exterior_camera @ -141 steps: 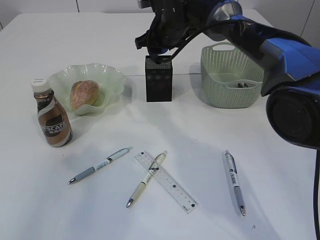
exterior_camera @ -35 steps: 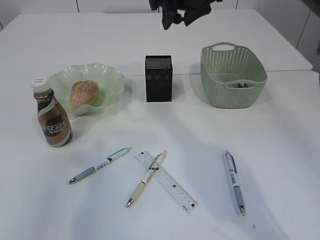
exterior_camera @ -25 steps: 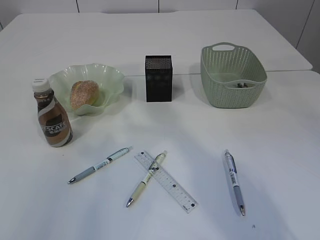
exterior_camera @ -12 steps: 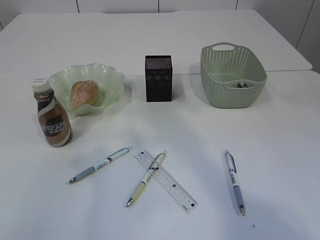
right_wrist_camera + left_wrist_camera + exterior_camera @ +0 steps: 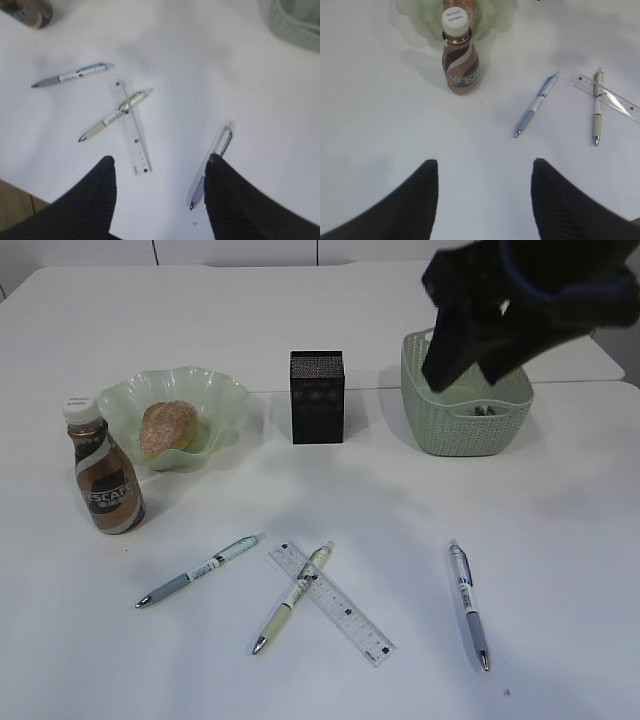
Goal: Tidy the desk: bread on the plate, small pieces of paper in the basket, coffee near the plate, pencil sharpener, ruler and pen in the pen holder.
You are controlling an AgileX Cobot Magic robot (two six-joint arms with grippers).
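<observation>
Pens, ruler [image 5: 331, 602] lay lower frame, uncollected. Right gripper [image 5: 159, 195] open, empty, hovered upper right; best to drop squarely over right pen [image 5: 468, 603], pinching mid-barrel. Left gripper [image 5: 484, 192] open, empty.

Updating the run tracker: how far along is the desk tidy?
Done: bread on the plate, coffee bottle beside it, bits in the basket. In hand: nothing; both jaws open and empty. Left: three pens and the ruler still lie on the table, outside the pen holder.
</observation>
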